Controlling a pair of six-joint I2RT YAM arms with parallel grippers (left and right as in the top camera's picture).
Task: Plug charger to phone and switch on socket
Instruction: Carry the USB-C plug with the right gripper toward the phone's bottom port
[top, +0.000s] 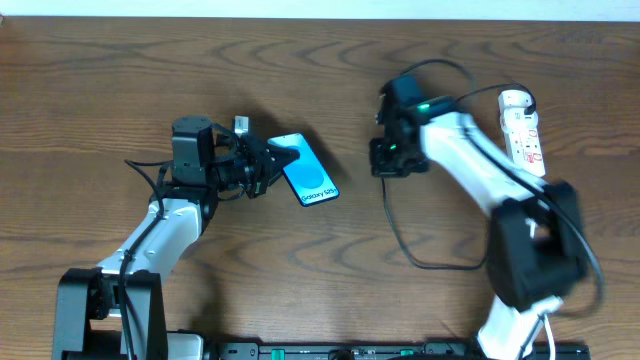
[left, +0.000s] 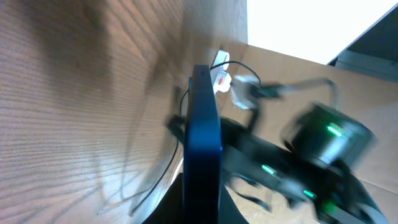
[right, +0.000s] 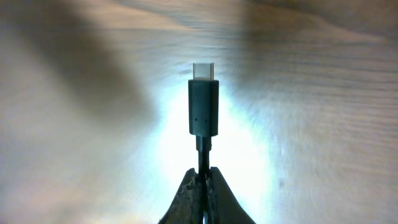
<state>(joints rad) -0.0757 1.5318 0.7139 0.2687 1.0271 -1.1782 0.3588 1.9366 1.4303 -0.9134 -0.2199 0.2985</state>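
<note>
- Table (top: 100, 80): brown wood grain, flat, matte, carried everything.
- Left arm (top: 165, 225): its jaws were pressed onto the phone's upper-left end, so the phone was gripped, not lying loose afaict.
- Right arm (top: 480, 165): jaws squeezed tight on the charger cable, right behind the plug.
- Socket (top: 524, 130): white hard-plastic strip w/ small red marks and a rounded end. It sat at the far right of the table, well apart from both sets of jaws, w/ the right arm nearer.
- Phone (top: 310, 172): slim slab, glossy cyan screen, dark blue frame. Long axis ran diagonal, free end aimed lower-right. Left wrist view showed it edge-on as a thin dark edge.
- Charger (top: 400, 235): thin black bendy cable, looped on the table below the right jaws.
- Plug tip (right: 203, 106): small black moulded sleeve w/ a flat metal end, sticking straight out past the jaw tips.
- Key bit imo: the phone lay to the left of the right jaws across a bare gap, well apart. So the plug axis would need lining up w/ the phone's long axis at its free end. Couldn't make out the port itself.
</note>
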